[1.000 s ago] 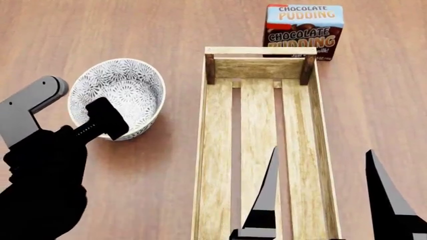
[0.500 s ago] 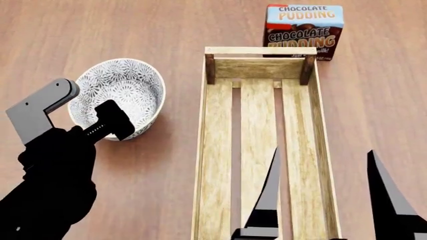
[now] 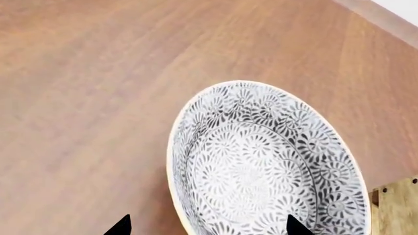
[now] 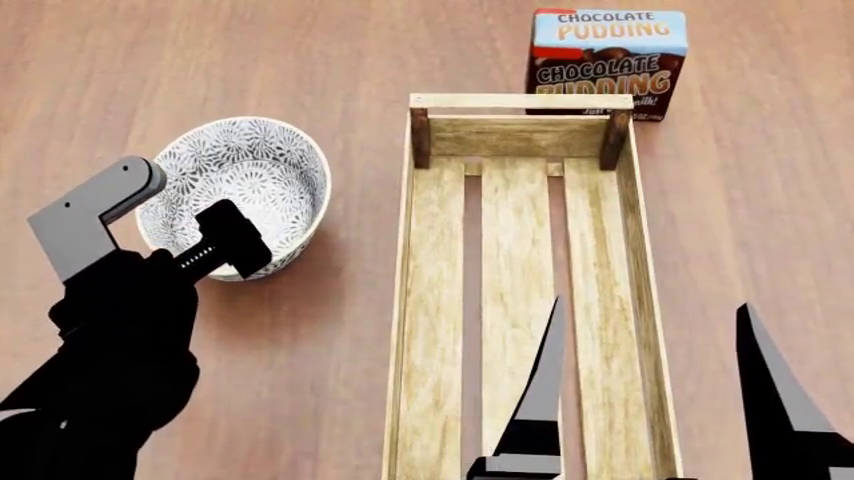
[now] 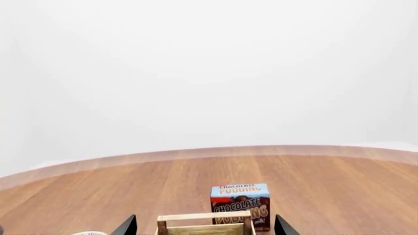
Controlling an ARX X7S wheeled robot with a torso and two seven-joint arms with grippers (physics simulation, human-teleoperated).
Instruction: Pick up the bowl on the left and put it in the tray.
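The bowl (image 4: pixel 247 180), white with a dense grey-black floral pattern, sits upright on the wooden table left of the tray (image 4: pixel 400 300), a long light-wood slatted crate. My left gripper (image 4: pixel 184 208) is open at the bowl's near-left rim. In the left wrist view one fingertip (image 3: pixel 121 226) is outside the bowl (image 3: pixel 261 166) and the other is over its inside, so the gripper (image 3: pixel 209 226) straddles the rim without holding it. My right gripper (image 4: pixel 654 400) hangs open over the near end of the tray, holding nothing; its wrist view looks along the tray (image 5: pixel 203 216).
A chocolate pudding box (image 4: pixel 610 62) stands just beyond the tray's far end, also in the right wrist view as the pudding box (image 5: pixel 240 204). A corner of the tray (image 3: pixel 395 205) shows beside the bowl. Bare wooden table surrounds everything.
My left gripper has shifted slightly right and closer to the bowl's rim. The bowl, the tray and the right gripper have hardly moved.
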